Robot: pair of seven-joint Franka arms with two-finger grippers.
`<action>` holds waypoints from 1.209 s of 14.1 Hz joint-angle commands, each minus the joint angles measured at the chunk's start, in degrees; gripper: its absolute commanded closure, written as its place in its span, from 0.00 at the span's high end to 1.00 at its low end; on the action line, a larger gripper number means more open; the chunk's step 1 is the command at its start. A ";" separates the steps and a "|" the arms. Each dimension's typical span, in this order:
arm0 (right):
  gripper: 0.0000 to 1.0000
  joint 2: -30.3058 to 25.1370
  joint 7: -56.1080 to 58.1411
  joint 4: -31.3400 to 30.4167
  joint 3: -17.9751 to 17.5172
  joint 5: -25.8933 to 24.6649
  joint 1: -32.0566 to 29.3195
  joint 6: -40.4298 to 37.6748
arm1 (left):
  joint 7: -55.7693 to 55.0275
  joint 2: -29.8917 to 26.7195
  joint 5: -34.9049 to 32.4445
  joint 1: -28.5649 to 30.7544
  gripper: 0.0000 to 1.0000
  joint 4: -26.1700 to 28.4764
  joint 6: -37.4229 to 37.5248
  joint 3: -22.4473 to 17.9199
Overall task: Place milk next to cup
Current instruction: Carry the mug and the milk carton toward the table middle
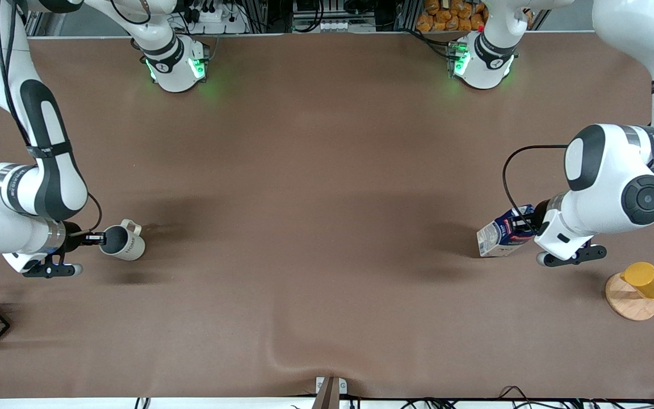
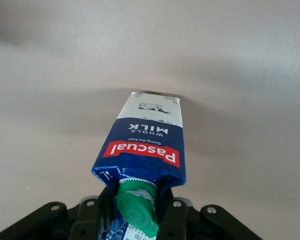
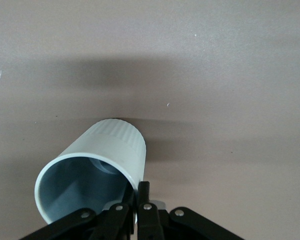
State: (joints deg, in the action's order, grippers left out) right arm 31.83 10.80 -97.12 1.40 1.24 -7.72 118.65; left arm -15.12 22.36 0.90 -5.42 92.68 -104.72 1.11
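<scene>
Up close, left pincer [image 2: 132, 212] pinches the milk [image 2: 146, 145] by its gable; right pincer [image 3: 135, 210] nips the cup [image 3: 92, 170] rim.

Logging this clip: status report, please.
Left gripper shut on milk, tilted. Right gripper shut on cup rim. Wide bare table between them.

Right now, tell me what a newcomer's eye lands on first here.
Each arm holds something tilted: the left pincer grips the milk by its top at the left arm's end of the table, and the right pincer pinches the cup by its rim at the right arm's end.
</scene>
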 commanded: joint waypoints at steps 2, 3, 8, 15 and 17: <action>0.00 -1.15 -6.45 3.76 0.09 -0.01 3.58 -8.04 | -1.66 -1.01 -1.43 -0.47 0.15 -1.45 2.41 0.47; 0.00 -1.16 -9.89 6.13 0.00 -0.01 4.38 -12.17 | -1.58 -1.27 -1.43 -0.38 0.15 -1.54 2.50 0.47; 0.00 -2.91 -24.65 9.23 -0.35 1.57 12.18 -18.62 | -1.49 -3.03 -1.43 -0.38 0.15 -1.89 3.29 1.17; 0.00 -0.54 -54.27 13.36 -0.35 11.06 28.97 -13.81 | -2.45 -5.05 -1.43 -0.30 0.15 -1.98 9.16 6.09; 0.00 0.51 -60.86 13.80 -0.35 11.15 33.10 -10.47 | -4.64 -5.14 -1.43 -0.38 0.15 -1.98 9.53 8.19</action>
State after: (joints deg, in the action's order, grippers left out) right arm 30.48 -44.46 -85.50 0.34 11.14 22.50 106.52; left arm -17.13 18.01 0.90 -5.91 90.76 -96.59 7.29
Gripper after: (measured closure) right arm 0.960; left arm 0.626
